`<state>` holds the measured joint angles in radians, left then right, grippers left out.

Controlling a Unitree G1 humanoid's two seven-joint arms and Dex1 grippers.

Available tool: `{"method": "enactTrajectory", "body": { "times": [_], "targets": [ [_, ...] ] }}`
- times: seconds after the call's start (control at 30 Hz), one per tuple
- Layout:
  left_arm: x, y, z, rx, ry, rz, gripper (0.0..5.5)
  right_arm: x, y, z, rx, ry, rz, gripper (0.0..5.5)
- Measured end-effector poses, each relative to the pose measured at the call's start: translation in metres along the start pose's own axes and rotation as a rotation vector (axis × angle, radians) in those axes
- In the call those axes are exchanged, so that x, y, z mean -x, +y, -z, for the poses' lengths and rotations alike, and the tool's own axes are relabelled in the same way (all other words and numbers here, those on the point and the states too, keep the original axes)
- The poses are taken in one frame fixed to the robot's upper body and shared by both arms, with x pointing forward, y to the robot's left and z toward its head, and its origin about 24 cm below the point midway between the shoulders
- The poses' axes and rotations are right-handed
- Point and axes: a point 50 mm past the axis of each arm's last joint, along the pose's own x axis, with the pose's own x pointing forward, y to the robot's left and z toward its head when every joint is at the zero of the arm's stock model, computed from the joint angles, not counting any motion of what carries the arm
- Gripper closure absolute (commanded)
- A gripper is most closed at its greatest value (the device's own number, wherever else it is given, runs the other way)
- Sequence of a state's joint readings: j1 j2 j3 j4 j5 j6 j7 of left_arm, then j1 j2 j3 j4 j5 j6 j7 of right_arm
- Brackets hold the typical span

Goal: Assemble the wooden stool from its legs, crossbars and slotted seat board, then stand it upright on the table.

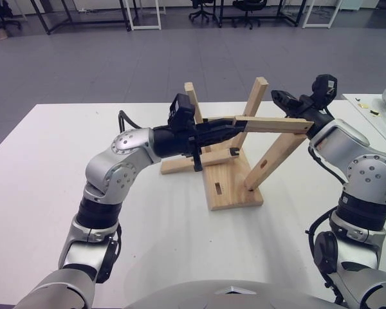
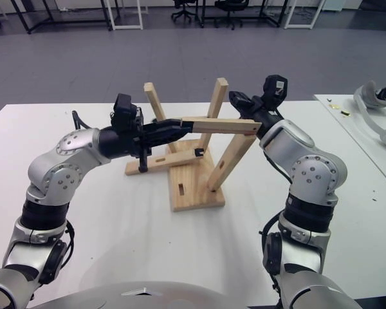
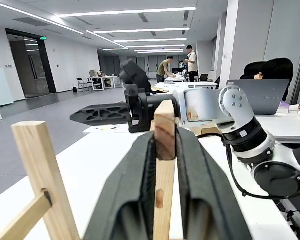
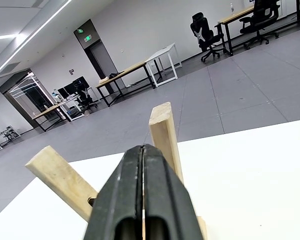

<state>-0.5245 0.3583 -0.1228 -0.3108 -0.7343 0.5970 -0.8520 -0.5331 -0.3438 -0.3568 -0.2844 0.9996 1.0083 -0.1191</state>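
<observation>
The half-built stool lies with its slotted seat board (image 1: 235, 193) flat on the white table (image 1: 45, 167) and its legs angled upward. One leg (image 1: 276, 158) leans at the right, two more (image 1: 255, 96) (image 1: 193, 98) rise behind, and a loose leg lies across the seat board. My left gripper (image 1: 235, 129) is shut on a loose crossbar (image 1: 273, 125), held level with its far end touching the right leg's top. My right gripper (image 1: 282, 100) is shut with nothing in it, just behind that crossbar and above the legs (image 4: 165, 132).
A white headset (image 2: 381, 103) lies on the neighbouring table to the right. The table stretches wide and bare to the left and in front of the stool. Beyond its far edge is grey floor with desks and office chairs (image 2: 235, 8).
</observation>
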Motion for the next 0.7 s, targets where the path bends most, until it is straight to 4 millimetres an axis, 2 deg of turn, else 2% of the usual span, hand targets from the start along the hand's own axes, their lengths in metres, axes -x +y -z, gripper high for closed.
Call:
{"method": "enactTrajectory", "body": {
  "times": [0.17, 0.4, 0.63, 0.67, 0.7],
  "targets": [
    [0.009, -0.003, 0.013, 0.008, 0.081, 0.007, 5.09, 0.0, 0.0, 0.0, 0.001, -0.001, 0.002, 5.5],
    [0.014, -0.002, 0.012, -0.001, 0.115, 0.008, 5.09, 0.0, 0.001, 0.0, 0.0, -0.003, 0.0, 5.5],
    [0.053, 0.01, -0.016, -0.027, 0.034, -0.12, 5.09, 0.001, -0.001, 0.002, -0.006, -0.002, 0.008, 5.5],
    [0.058, 0.009, -0.014, -0.017, 0.053, -0.127, 5.09, 0.001, -0.001, 0.002, -0.007, -0.001, 0.009, 5.5],
    [0.066, 0.005, -0.002, 0.032, 0.105, -0.122, 5.09, 0.002, -0.002, 0.003, -0.009, -0.001, 0.011, 5.5]
  ]
}}
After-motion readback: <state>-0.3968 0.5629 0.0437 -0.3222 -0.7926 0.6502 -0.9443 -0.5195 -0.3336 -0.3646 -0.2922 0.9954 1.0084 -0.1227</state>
